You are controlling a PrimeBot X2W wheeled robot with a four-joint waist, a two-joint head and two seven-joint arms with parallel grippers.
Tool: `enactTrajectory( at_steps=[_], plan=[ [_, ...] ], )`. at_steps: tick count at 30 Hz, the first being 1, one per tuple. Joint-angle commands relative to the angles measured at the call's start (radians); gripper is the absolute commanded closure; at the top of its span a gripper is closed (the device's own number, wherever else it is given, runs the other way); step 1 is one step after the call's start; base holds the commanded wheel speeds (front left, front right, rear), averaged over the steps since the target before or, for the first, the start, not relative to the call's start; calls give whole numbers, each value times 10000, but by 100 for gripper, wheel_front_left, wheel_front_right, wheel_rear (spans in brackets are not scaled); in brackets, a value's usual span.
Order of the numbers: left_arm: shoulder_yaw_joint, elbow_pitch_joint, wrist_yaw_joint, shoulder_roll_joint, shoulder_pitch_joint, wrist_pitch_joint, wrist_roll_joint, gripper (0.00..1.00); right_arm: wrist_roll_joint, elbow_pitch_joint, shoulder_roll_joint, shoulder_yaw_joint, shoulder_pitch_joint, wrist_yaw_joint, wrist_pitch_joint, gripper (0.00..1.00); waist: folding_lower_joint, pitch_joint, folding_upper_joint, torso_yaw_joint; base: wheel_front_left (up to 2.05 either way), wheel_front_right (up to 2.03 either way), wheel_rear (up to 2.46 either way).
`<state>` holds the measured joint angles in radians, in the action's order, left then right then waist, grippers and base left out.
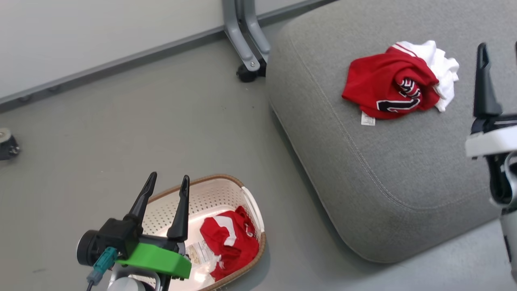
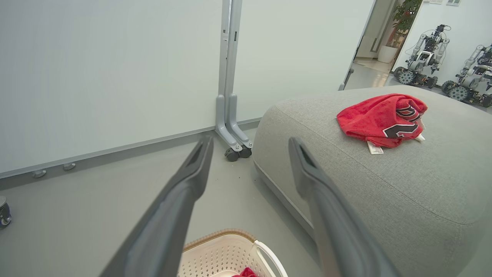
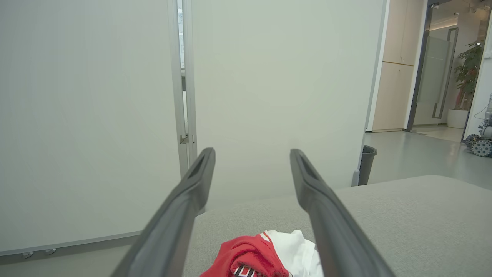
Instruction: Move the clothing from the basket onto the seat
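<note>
Two red garments lie well apart. One garment (image 1: 389, 83), crumpled, with white fabric and black-and-white lettering showing, rests on top of the grey seat (image 1: 363, 169), toward its far edge and clear of every corner. A small white tag (image 1: 367, 119) pokes out on its near side. The other garment (image 1: 230, 242), red with white stripes, lies inside the basket (image 1: 210, 180), bunched against the right wall next to a paper label (image 1: 198, 252) on the bottom. The basket is cream with a brown rim. It stands on the grey floor (image 1: 121, 133), off the seat's left edge and not touching it. The left jaws hover over the basket's left end, their dark fingers (image 1: 179, 210) spread apart with nothing between them. The right jaws hang above the seat near its right edge, beside the first garment and not touching it. Their fingers (image 3: 184, 207) are also spread wide and hold nothing. Beyond the seat's far left corner, a grey wheeled leg (image 1: 248, 60) props up a pale partition (image 1: 101, 36).
</note>
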<state>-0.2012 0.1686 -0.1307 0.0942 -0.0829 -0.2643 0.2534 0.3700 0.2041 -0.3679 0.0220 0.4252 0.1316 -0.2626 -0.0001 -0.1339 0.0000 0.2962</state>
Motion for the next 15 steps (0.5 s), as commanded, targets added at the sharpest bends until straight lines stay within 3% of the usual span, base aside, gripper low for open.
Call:
enactTrajectory(
  at_steps=[1, 8, 15],
  plan=[
    [118, -21, 7, -60, 222, -2, 50, 0, 27, -274, 89, -94, -428, -16, -33, 0, 1, 621, 0, -608, 0, 0, 0],
    [741, -70, 7, -308, 627, -1, 43, 0, -133, -1478, 642, -974, -1941, -17, -33, 0, 1, 1051, 0, -1529, 0, 0, 0],
    [1217, -54, 7, -402, 828, -1, 226, 0, -548, -1545, 1367, -1538, -3209, -13, -33, 0, 1, 1303, 0, -2411, 0, 0, 0]
  ],
)
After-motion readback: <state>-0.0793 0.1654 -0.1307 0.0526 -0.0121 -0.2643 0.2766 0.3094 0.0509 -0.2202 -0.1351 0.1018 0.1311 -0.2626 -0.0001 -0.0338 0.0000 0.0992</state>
